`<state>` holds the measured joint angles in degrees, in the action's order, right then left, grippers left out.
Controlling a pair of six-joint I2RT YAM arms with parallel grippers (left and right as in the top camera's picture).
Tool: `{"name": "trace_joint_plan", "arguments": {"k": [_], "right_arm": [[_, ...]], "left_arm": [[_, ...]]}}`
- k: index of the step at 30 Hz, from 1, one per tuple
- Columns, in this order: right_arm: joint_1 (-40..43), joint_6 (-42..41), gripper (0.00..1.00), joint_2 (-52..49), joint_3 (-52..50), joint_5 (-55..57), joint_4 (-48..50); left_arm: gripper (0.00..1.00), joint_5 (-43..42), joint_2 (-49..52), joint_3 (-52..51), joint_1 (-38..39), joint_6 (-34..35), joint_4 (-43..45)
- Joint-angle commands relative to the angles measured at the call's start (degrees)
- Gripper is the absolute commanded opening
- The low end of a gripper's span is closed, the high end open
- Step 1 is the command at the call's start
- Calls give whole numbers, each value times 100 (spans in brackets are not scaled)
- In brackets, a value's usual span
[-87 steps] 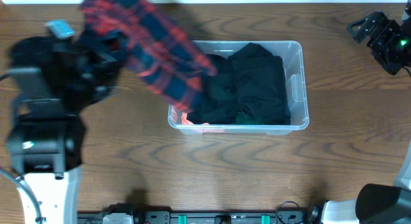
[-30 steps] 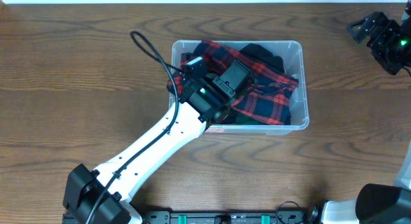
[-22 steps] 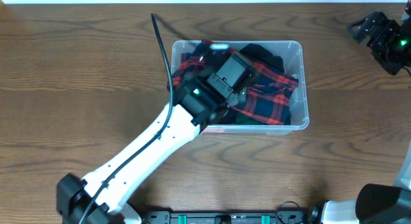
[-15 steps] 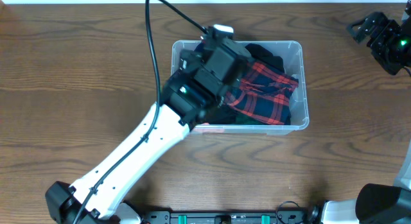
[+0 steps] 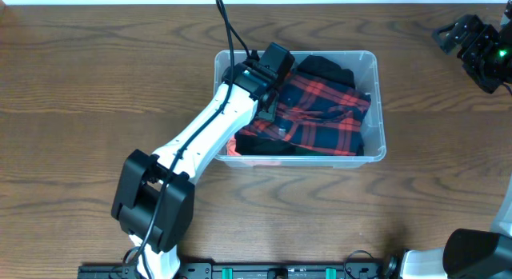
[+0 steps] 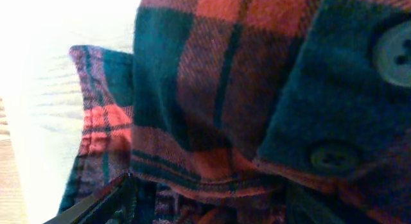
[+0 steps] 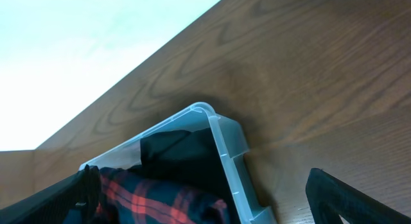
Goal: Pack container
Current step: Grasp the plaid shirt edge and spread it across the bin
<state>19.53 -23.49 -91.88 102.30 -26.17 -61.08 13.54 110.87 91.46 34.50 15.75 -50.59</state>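
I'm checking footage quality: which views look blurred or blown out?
Left wrist: the shirt fills the frame, too close and soft, with the top-left corner washed out white. Right wrist: the container is crisp, but the backdrop beyond the table is overexposed. Overhead: sharp and evenly lit.

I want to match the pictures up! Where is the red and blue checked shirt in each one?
Overhead: red and blue checked cloth shirt, upper middle.
Left wrist: shirt fills the picture.
Right wrist: shirt, bottom left.
Landmark: clear plastic bin holding it, overhead and right wrist.
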Motion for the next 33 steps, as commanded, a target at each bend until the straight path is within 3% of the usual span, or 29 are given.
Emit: {"name": "trace_joint_plan", "arguments": {"k": [1, 10, 13, 19, 24, 29, 33], "right_arm": [[33, -24, 99, 0, 0, -61, -7], [33, -24, 99, 0, 0, -61, -9], [33, -24, 98, 0, 0, -61, -9], [33, -24, 99, 0, 0, -61, -9], [33, -24, 99, 0, 0, -61, -9], [33, -24, 99, -2, 0, -61, -9], [33, -24, 99, 0, 0, -61, -9]], "left_arm": [[72, -789, 756, -262, 603, 133, -151], [72, 824, -227, 337, 885, 256, -774], [72, 887, -841, 485, 876, 238, -804], [70, -310, -1421, 365, 876, 555, -785], [69, -525, -1043, -282, 863, 857, -483], [68, -1569, -428, -1014, 844, 664, 236], [68, -1569, -111, -1147, 791, 686, 271]]}}
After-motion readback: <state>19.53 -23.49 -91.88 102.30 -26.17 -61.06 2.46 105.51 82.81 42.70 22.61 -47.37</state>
